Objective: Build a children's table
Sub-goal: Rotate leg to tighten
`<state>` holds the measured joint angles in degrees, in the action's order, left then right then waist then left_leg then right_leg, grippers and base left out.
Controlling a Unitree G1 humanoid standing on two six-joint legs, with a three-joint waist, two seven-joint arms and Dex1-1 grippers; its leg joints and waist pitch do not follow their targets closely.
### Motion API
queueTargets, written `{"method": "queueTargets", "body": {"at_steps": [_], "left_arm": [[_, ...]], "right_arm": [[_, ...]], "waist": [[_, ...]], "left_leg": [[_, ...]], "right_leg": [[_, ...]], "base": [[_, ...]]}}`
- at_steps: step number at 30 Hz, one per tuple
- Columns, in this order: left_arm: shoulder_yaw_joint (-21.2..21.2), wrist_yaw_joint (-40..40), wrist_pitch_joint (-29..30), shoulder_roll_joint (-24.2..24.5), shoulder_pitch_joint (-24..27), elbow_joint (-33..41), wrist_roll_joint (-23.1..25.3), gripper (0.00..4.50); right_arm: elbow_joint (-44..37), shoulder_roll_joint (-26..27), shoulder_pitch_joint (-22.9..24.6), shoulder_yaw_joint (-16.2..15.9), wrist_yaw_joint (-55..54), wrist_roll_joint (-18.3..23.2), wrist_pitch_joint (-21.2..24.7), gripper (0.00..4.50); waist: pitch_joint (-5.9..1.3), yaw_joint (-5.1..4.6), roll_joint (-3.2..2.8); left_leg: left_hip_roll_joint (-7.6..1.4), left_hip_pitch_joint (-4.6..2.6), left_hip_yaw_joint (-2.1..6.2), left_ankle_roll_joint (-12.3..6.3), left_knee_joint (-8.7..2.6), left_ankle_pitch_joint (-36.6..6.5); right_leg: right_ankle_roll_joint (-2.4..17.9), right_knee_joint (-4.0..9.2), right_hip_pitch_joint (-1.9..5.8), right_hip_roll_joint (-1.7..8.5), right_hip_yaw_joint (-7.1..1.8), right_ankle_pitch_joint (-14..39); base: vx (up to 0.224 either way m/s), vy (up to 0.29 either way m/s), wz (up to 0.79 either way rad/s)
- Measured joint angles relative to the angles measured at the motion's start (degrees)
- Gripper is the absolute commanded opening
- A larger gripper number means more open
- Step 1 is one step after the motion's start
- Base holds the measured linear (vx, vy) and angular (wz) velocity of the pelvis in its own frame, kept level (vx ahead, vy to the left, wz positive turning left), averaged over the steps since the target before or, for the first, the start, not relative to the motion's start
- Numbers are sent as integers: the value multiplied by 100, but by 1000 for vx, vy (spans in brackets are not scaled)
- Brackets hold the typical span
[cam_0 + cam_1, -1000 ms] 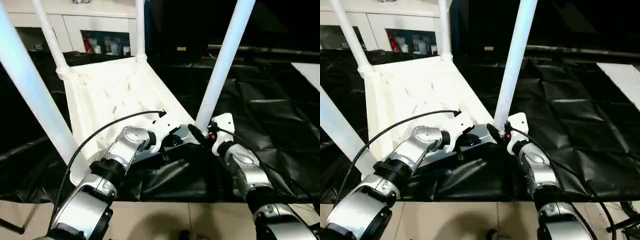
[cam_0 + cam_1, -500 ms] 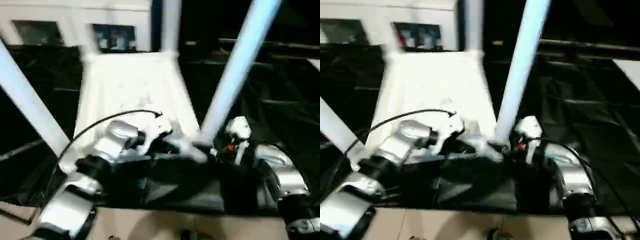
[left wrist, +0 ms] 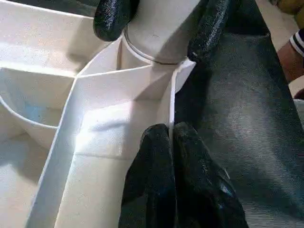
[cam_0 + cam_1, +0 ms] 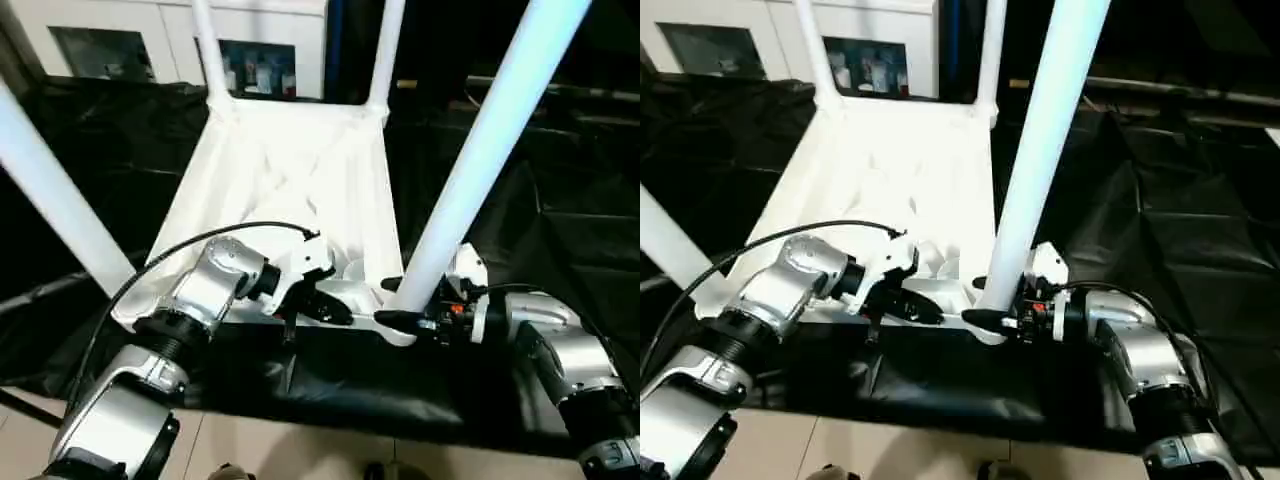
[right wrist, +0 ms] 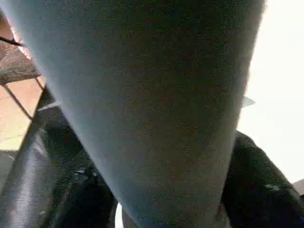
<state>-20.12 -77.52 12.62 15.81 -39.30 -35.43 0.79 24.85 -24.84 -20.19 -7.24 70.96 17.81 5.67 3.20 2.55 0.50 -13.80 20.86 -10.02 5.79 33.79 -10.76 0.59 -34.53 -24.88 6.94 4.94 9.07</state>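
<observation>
With the left gripper [image 3: 170, 142] pinching the white ribbed plastic tabletop's [image 4: 290, 170] near rim and the right gripper [image 3: 156, 23] clasping the near-right white tapered tube leg [image 4: 480, 150], twisting could have unseated that leg.

Dim room, bright glare on white plastic

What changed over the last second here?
The right gripper swung round: its forearm now reaches in from the side, fingers hugging the base of the near white tube leg. The left gripper stays clamped on the rim of the white ribbed plastic table top. The head view also shifted.
</observation>
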Motion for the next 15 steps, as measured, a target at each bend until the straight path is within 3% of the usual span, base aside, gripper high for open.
{"method": "queueTargets", "body": {"at_steps": [8,15], "left_arm": [[129,692,-111,-219,4,-148,48,0],[299,2352,102,-866,-69,-344,349,0]], "right_arm": [[13,352,33,238,-949,-223,-111,216],[196,1421,-60,769,-3877,-727,-102,200]], "waist": [[-2,-60,11],[-27,-192,51]], "left_leg": [[12,0,0,23,20,-3],[14,-24,21,47,16,9]], "right_leg": [[-52,13,-2,-45,-97,-28],[-69,35,-1,-72,-108,-25]], "base": [[0,0,0],[0,0,0]]}}
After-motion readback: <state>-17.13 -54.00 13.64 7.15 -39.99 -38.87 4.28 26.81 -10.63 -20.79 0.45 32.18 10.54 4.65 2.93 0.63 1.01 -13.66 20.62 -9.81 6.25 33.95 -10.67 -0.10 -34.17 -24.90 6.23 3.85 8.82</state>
